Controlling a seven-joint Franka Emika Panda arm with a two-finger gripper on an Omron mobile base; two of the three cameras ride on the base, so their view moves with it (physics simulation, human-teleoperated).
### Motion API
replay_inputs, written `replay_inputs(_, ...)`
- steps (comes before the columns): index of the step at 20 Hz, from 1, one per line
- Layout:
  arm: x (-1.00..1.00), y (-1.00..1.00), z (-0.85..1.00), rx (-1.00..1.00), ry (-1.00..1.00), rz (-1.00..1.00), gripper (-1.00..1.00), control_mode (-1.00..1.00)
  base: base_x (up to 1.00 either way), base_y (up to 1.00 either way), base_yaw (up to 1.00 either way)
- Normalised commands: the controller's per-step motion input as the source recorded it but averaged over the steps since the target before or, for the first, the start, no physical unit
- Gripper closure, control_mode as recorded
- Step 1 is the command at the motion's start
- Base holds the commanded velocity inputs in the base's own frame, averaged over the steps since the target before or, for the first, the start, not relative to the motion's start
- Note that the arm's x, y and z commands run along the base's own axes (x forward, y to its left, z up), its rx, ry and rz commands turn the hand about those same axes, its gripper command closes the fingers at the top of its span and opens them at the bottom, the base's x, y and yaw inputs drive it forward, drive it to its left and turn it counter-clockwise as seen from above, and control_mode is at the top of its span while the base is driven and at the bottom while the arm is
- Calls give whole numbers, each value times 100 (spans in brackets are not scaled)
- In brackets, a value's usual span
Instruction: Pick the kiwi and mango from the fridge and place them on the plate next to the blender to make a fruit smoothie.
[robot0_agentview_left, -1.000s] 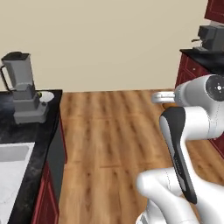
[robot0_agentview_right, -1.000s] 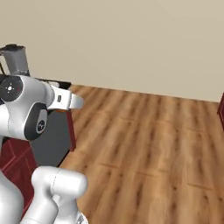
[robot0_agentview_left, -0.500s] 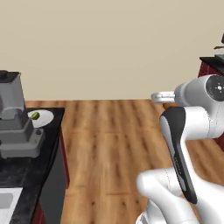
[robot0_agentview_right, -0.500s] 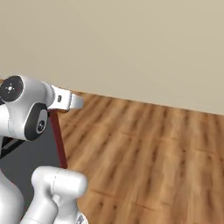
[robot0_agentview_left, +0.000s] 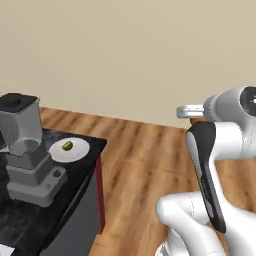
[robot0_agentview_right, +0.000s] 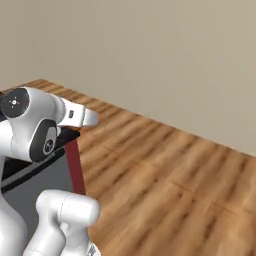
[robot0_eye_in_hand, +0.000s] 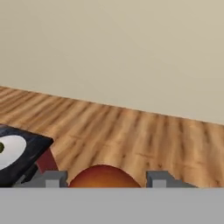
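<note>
The orange-red mango (robot0_eye_in_hand: 103, 176) sits between my gripper's (robot0_eye_in_hand: 105, 180) two fingertips (robot0_eye_in_hand: 52, 178), and the gripper is shut on it. In the left base view the gripper (robot0_agentview_left: 183, 111) hangs high over the wooden floor, well to the right of the counter. The small white plate (robot0_agentview_left: 79, 151) lies on the black counter just right of the grey blender (robot0_agentview_left: 27, 150). The green kiwi (robot0_agentview_left: 67, 146) rests on that plate. In the hand view the plate (robot0_eye_in_hand: 12, 151) shows at the far left, below the gripper's level. The fridge is out of view.
The black counter (robot0_agentview_left: 35, 220) has a dark red cabinet side (robot0_agentview_left: 100, 187) facing the wooden floor (robot0_agentview_left: 135, 165). A beige wall (robot0_agentview_left: 130, 55) runs behind. Open floor lies between the arm and the counter's corner (robot0_eye_in_hand: 43, 142).
The whole scene has shifted with the base: the blender, plate and counter slid right and nearer in the left base view. The arm keeps its pose, the mango still held.
</note>
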Motion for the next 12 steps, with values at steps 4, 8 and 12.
replay_inputs(4, 0, 0, 0, 0, 0, 0, 100, 100, 100, -17, 76)
replay_inputs(8, 0, 0, 0, 0, 0, 0, 100, 100, 99, -17, 78)
replay_inputs(12, 0, 0, 0, 0, 0, 0, 100, 100, 78, -17, 87)
